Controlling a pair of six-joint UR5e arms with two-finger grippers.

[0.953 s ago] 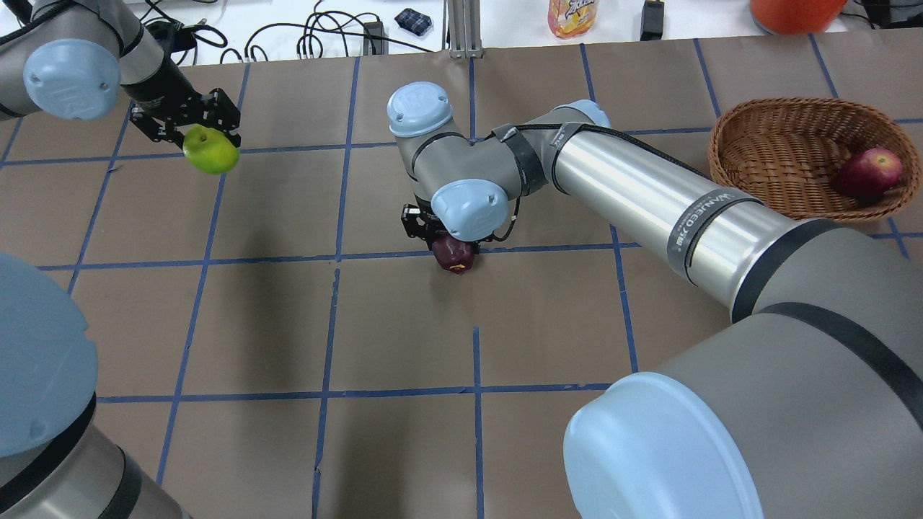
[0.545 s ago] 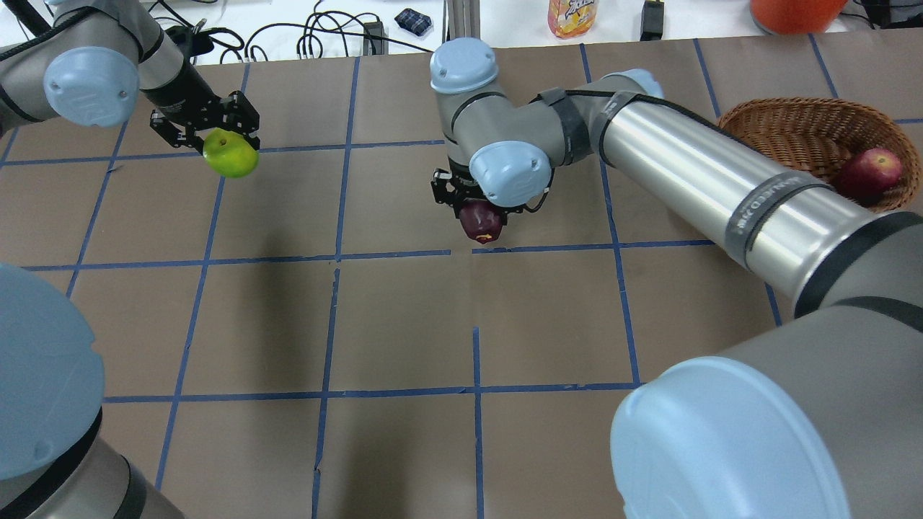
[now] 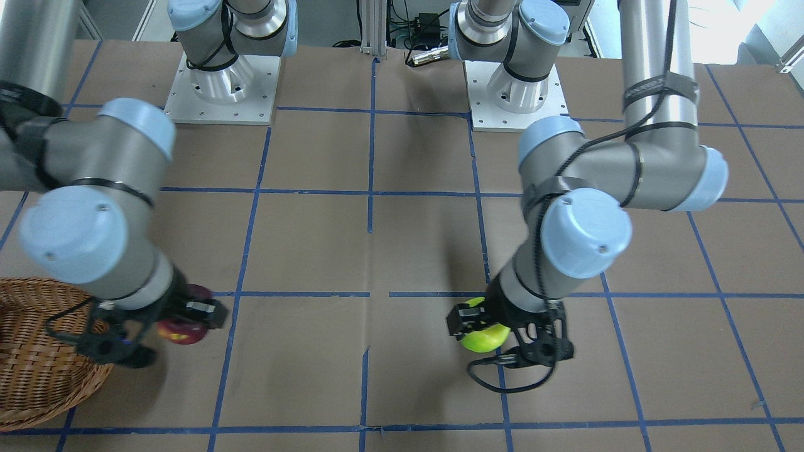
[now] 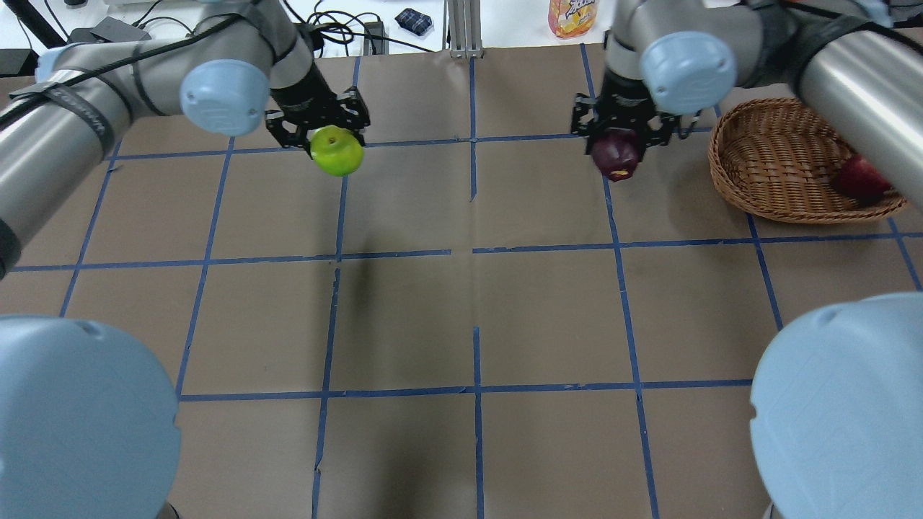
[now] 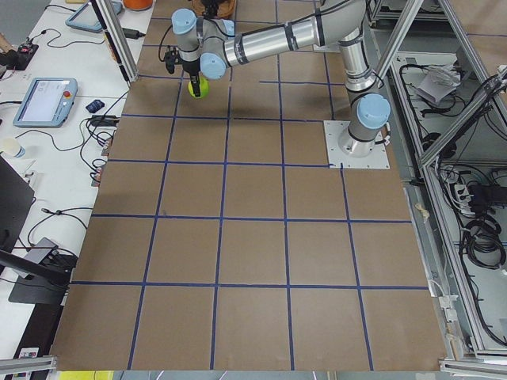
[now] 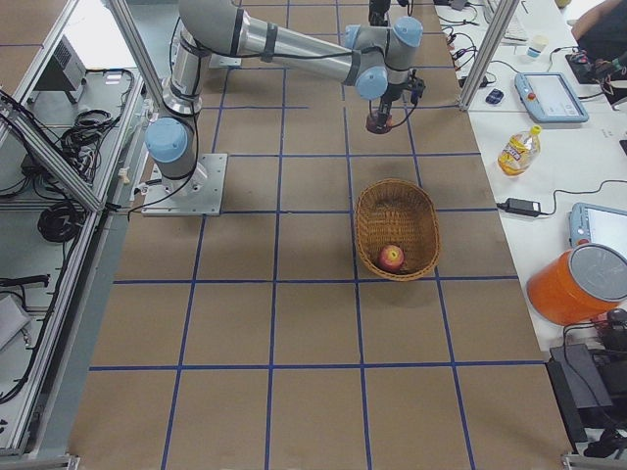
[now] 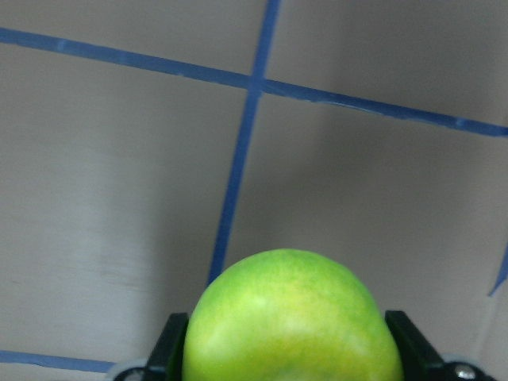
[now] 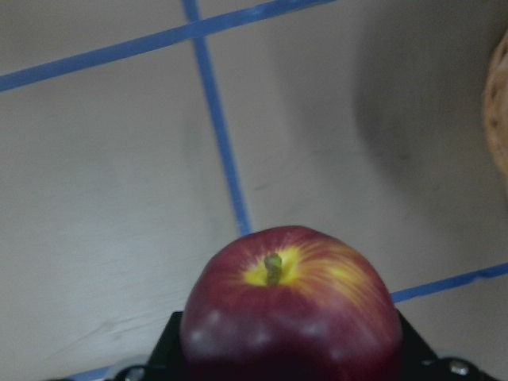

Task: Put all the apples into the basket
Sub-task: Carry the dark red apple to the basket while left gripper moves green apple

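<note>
Maroon apple: in the air, held stem end up (the wrist view shows the stem and its yellow patch), just short of the basket's left end.
Basket: on the table at the robot's far right. Its long axis runs along the table, so one narrow end faces the incoming apple.
Red apple: already lying in the basket, toward its far right end.
Right gripper: clamped around the maroon apple.
Left gripper: clamped around the green apple, over the left-centre of the table and well apart from the basket.
Key relation: the basket lies to the robot's right of the maroon apple. Its near rim is just beside the fruit but not yet under it. The right arm is by far the nearer.
Change over the last second: the right gripper was low near the table's middle and has since lifted and swung out to the basket's edge. The left gripper has come in from the far left. The red apple has not moved.
Next move, as a judgement: a short carry rightward over the rim, then a release clear of the red apple.
</note>
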